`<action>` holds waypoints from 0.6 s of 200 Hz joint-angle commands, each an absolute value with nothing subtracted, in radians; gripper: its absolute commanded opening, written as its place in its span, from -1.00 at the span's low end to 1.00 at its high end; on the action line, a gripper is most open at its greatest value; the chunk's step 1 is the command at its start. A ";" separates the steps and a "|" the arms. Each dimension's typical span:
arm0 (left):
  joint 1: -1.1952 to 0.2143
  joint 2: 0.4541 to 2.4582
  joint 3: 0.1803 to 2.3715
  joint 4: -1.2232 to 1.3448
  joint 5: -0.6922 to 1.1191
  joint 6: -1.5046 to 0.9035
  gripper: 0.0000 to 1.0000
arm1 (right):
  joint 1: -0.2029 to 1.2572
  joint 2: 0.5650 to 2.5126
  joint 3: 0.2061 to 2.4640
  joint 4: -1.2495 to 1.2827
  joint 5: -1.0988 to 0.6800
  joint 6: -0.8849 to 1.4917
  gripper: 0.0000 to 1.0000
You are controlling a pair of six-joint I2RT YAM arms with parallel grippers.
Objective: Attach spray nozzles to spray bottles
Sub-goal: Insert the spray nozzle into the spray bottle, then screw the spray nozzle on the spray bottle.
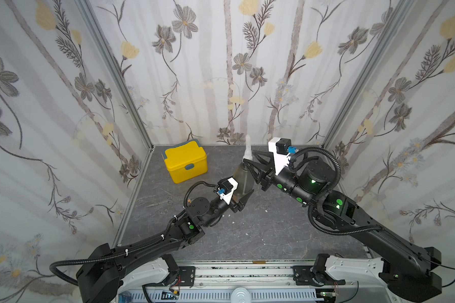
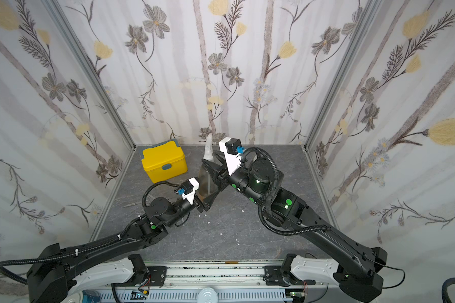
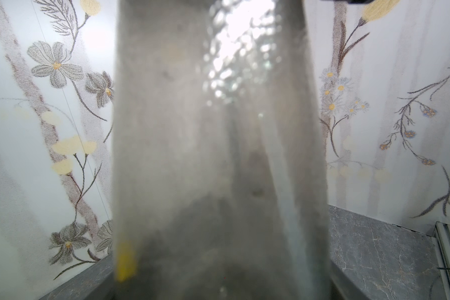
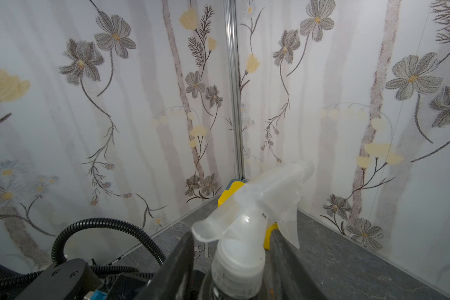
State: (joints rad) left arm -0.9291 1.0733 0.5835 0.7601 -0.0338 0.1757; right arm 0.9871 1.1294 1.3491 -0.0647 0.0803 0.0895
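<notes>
The grey bottle [image 1: 243, 181], with a nozzle [image 4: 244, 220] on its neck, stands upright just right of the yellow box [image 1: 185, 164]. Both arms stretch inward to it. The left gripper [image 1: 243, 195] clamps its lower body. The right gripper [image 1: 252, 162] straddles the collar, though I cannot tell if it grips. The left wrist view shows mostly blurred bottle.

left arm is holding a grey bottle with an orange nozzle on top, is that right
No. The nozzle is clear-whitish, not orange, as the right wrist view shows. The left arm does hold the grey bottle that it tops.
</notes>
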 commanded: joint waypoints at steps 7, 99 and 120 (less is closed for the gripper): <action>-0.929 1.072 0.594 0.793 -0.040 0.178 0.44 | 0.995 1.115 1.340 -0.095 0.059 0.101 -0.09; -0.928 1.076 0.594 0.790 -0.032 0.181 0.43 | 1.011 1.021 1.321 -0.223 0.055 0.089 -0.03; -0.929 1.077 0.601 0.778 -0.003 0.177 0.42 | 0.996 0.993 1.318 -0.242 0.098 0.058 -0.11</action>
